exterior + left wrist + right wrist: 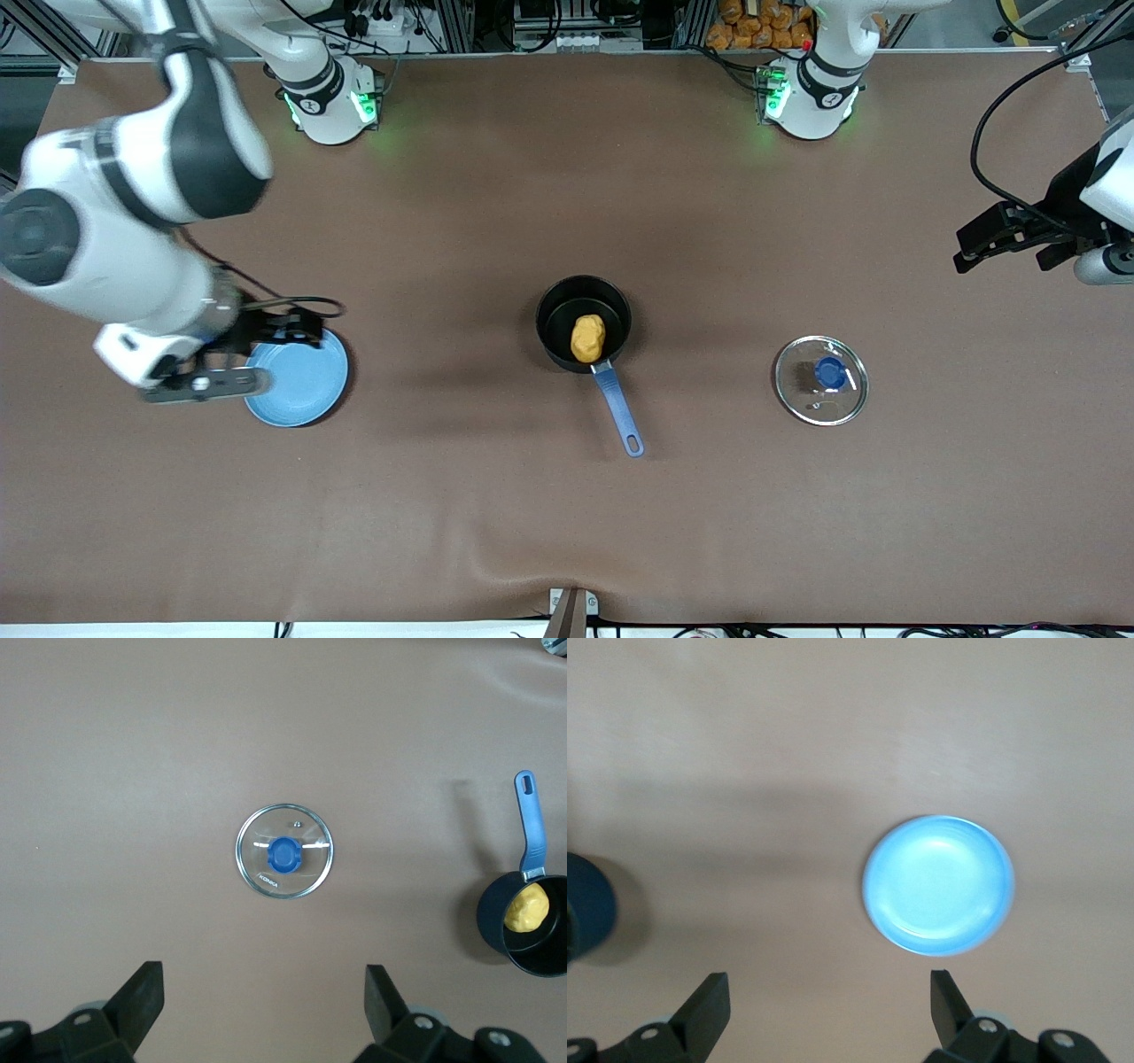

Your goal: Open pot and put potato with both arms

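While both tools [264, 1001] [829, 1005] gape empty, potato [587, 338] inside uncovered pot [556, 312], lid [821, 380] beside.

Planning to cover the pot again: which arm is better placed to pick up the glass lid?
Left. Its open hand is up at the lid's end of the table; the right hand is over the blue plate.
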Controlling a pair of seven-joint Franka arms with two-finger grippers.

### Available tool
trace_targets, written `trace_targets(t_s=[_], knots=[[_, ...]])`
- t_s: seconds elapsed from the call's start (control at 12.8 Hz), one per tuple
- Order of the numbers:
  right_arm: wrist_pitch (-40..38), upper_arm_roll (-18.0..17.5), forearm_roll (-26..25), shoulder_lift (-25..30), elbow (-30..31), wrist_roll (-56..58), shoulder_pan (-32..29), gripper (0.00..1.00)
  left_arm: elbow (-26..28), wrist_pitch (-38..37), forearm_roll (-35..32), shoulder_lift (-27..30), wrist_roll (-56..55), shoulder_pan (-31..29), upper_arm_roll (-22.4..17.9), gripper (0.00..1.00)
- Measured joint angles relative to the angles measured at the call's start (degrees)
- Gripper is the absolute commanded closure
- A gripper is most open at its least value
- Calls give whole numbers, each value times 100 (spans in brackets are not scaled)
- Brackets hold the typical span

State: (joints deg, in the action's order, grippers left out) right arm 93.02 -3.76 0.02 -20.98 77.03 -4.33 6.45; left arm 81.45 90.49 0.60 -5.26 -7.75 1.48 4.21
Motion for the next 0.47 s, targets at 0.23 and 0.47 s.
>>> trace_targets(t_s=[0.23, 0.47], knots=[[-388, 427, 2, 269, 13, 478, -102, 0, -4, -88, 0, 56, 0, -1, -2, 0], [-482, 756, 2, 592, 268, 740, -114, 0, -5, -317, 0, 83, 0, 2, 1, 0]])
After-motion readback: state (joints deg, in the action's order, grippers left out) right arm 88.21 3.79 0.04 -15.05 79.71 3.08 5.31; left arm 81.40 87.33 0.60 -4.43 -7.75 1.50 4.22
